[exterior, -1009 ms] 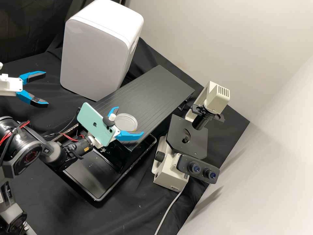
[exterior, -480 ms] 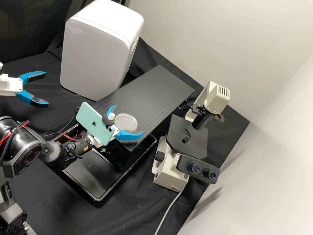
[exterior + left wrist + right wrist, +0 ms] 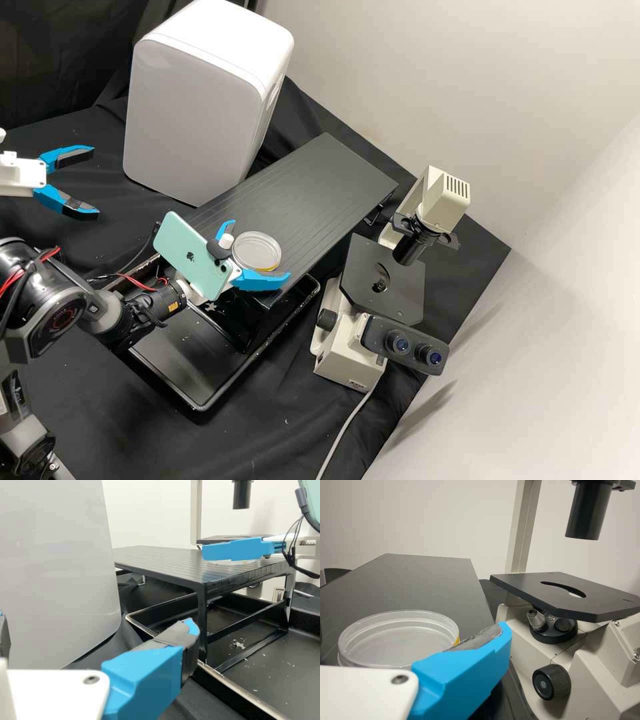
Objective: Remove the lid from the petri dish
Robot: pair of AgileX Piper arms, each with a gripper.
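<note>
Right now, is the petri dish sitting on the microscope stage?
No, the petri dish rests on the black shelf, apart from the microscope.

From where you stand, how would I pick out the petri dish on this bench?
Find the big white box, then the black shelf beside it. At the shelf's near end sits the petri dish, between two blue fingers: the only round, clear thing there.

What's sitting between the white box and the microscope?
The black raised shelf, with the petri dish at its near end; the high view shows it.
</note>
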